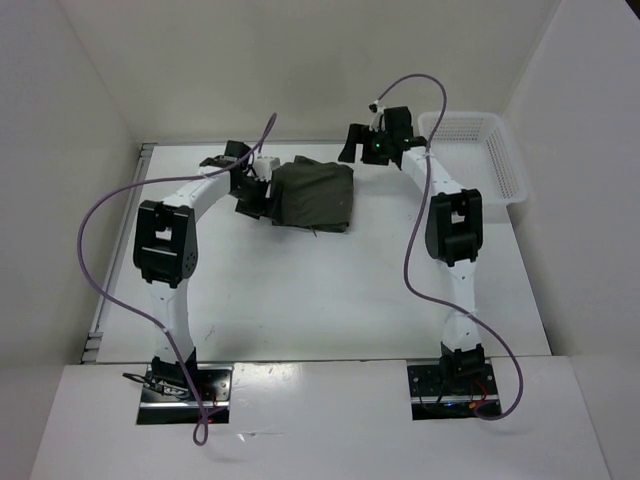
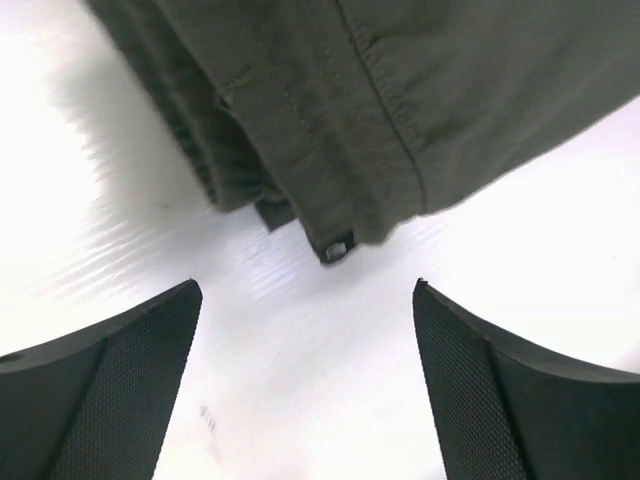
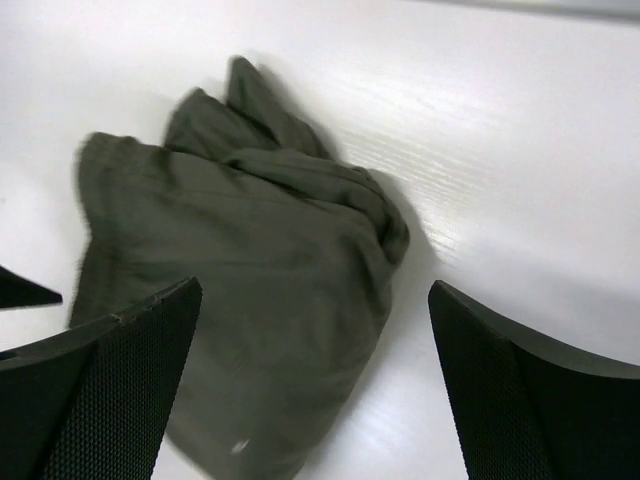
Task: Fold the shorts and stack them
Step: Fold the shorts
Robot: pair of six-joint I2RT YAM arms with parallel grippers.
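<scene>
A robotics lab cell: plain white panel walls [image 1: 300, 60] enclose a white surface [image 1: 320, 295] carrying two bolted white-and-black robot arms [image 1: 165, 250] with purple cables [image 1: 81, 235].

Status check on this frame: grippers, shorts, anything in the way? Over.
Left gripper open, empty, just off the shorts. Right gripper open, empty, raised beside them. Shorts roughly folded on table. White mesh basket far right, not in the way.
</scene>
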